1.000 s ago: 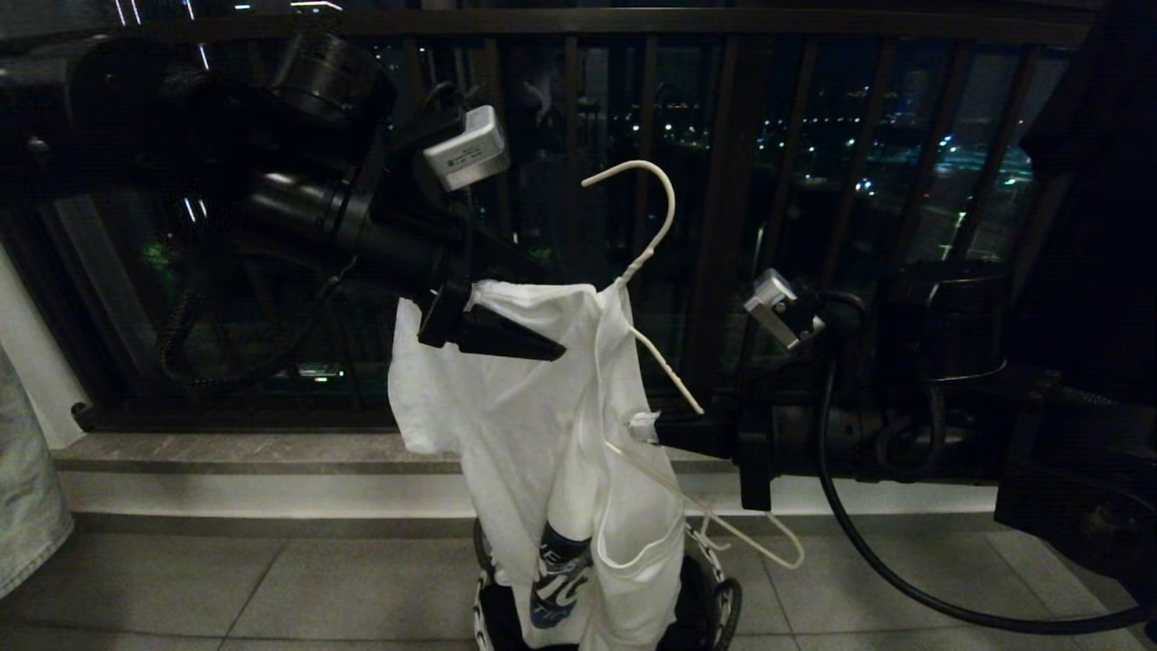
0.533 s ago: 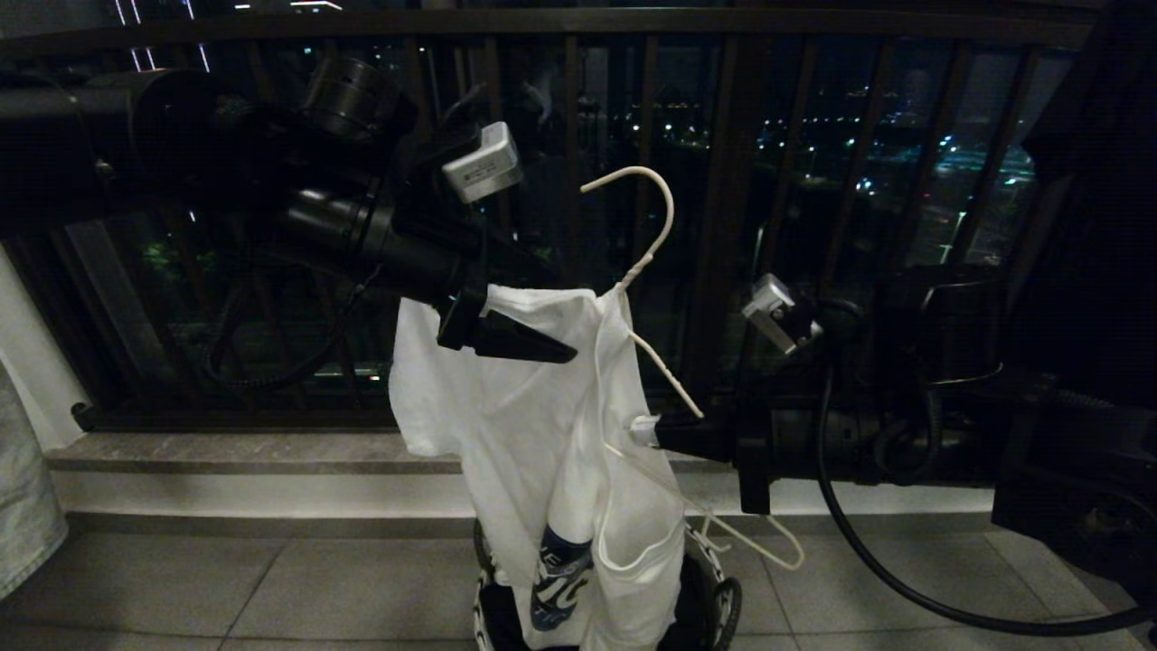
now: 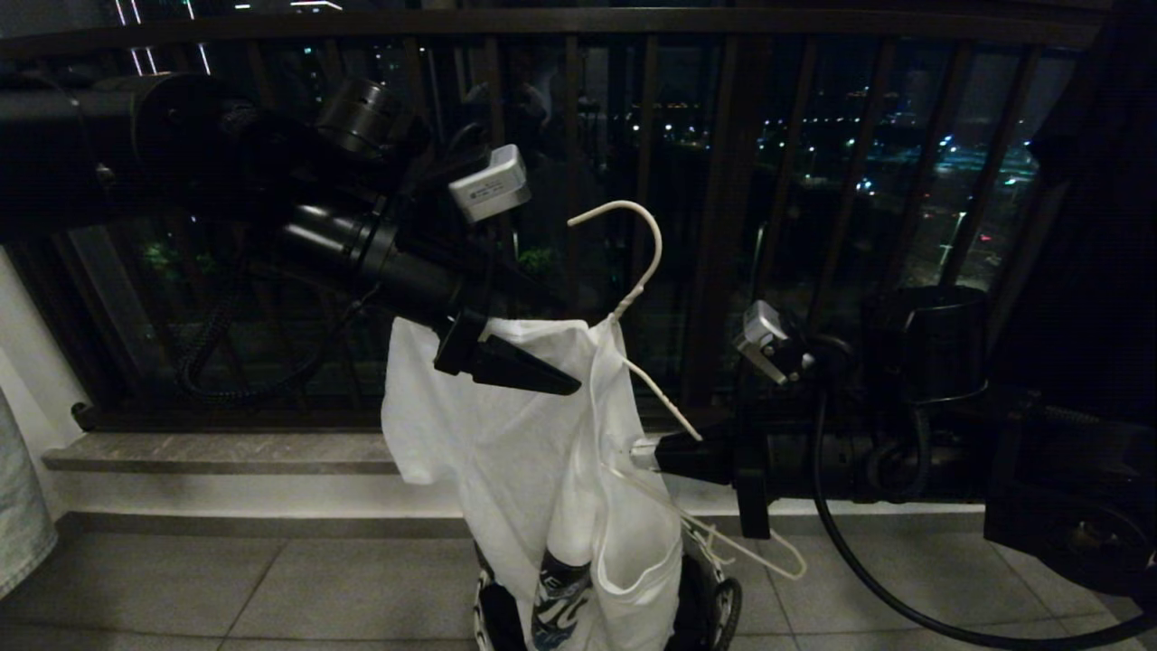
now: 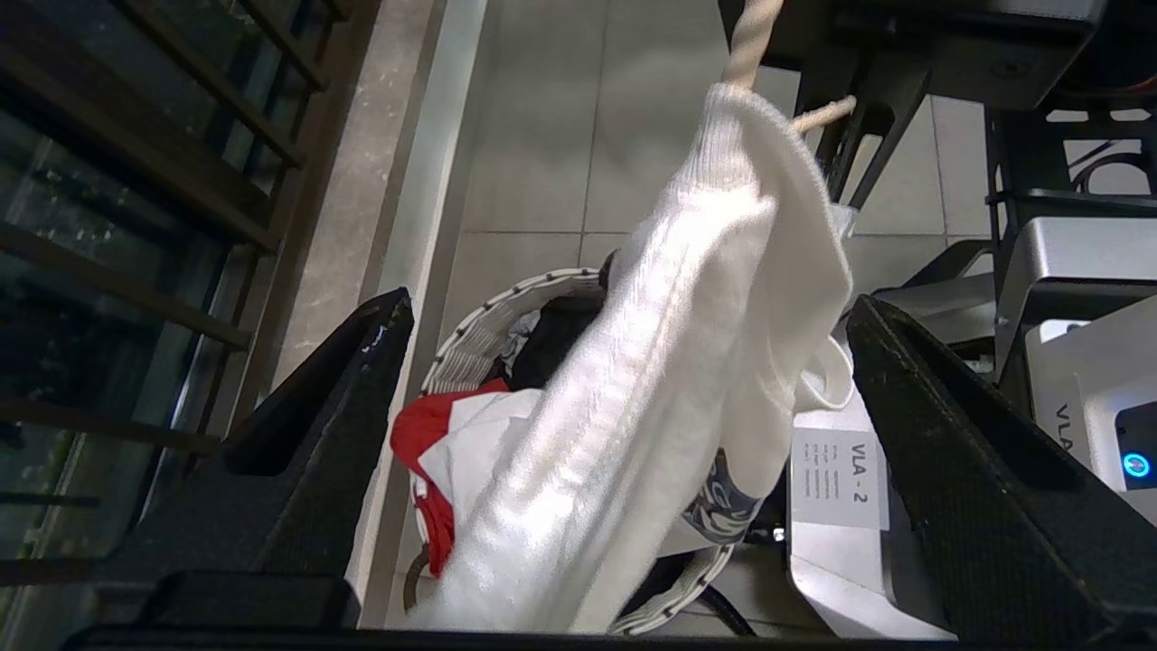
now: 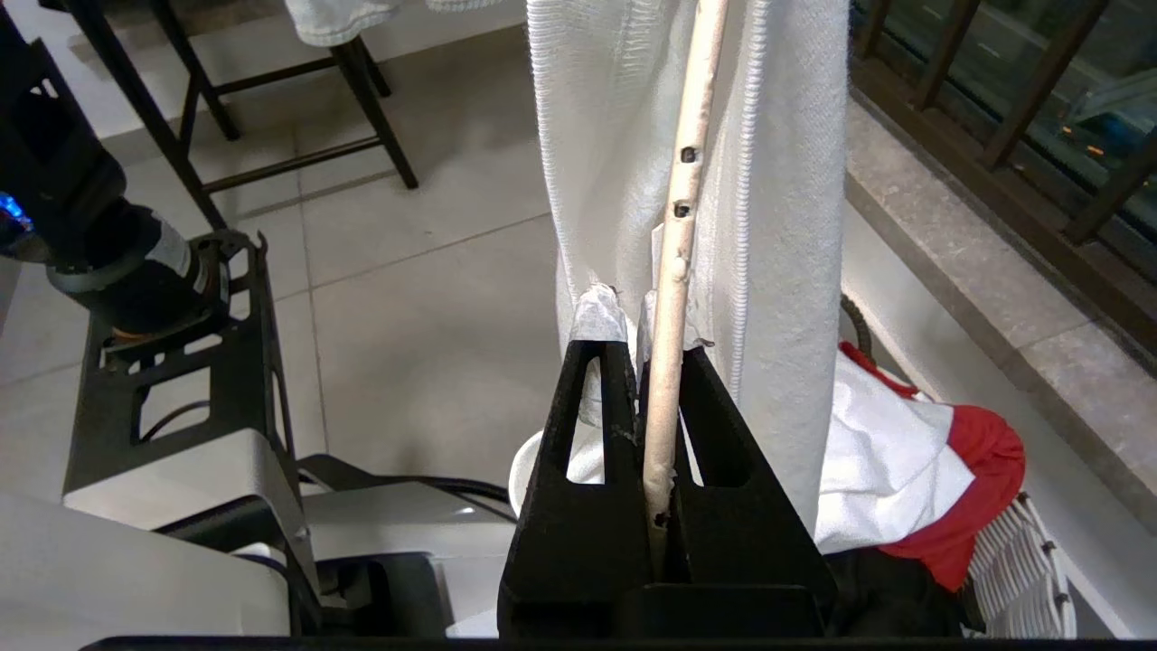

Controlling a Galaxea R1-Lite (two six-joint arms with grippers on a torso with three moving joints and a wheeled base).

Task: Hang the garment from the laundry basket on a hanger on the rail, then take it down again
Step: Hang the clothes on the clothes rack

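My right pincer (image 5: 649, 353) is clamped on one arm of the thin white wire hanger (image 3: 649, 271). The white short-sleeved T-shirt (image 3: 506, 452) is draped over it, its hem trailing into the small round woven basket (image 4: 488, 330) on the floor below. My left pincer (image 4: 624, 389) gapes wide around the shirt's shoulder, gripping nothing.

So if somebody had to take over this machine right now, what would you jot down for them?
Right gripper: shut on the hanger, holding it up.
Left gripper: fingers open either side of the garment, at its shoulder, not gripping.
Garment: draped on the hanger, bunched, its lower end in the laundry basket on the floor; a red cloth lies in the basket.
Done: one side of the shirt threaded onto the hanger.
Left: thread the other side on, hang it on the rail (not in view), then take it down.
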